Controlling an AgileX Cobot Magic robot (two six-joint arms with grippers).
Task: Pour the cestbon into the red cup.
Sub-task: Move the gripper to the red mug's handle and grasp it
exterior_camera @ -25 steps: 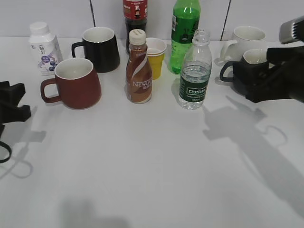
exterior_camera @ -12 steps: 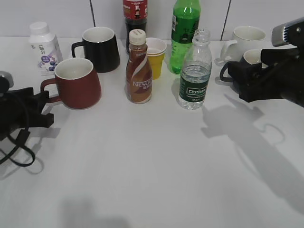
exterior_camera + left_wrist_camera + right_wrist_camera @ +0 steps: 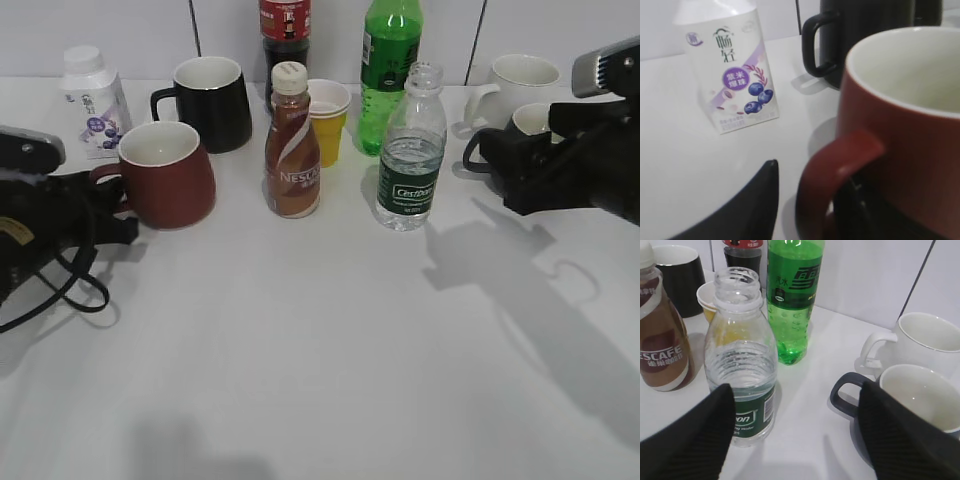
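The red cup (image 3: 168,175) stands at the left with its handle toward my left gripper (image 3: 105,205). In the left wrist view the red cup (image 3: 905,125) fills the right side. My left gripper (image 3: 812,200) is open and straddles the handle, with one finger left of the loop and the other dark behind it. The cestbon (image 3: 411,150) stands upright and capless right of centre, about half full. In the right wrist view the cestbon (image 3: 742,365) is partly behind the left finger. My right gripper (image 3: 797,440) is open and empty, to the bottle's right (image 3: 510,175).
A black mug (image 3: 212,100), a Nescafe bottle (image 3: 292,145), a yellow paper cup (image 3: 328,120), a green bottle (image 3: 388,70) and a dark cola bottle (image 3: 284,30) stand at the back. A white yogurt bottle (image 3: 92,100) is far left. A white mug (image 3: 520,85) and a dark grey mug (image 3: 535,120) are behind my right gripper.
My left arm has moved in from the left edge to the red cup's handle, and the cup has shifted slightly right. My right arm moved slightly left, then stayed still.
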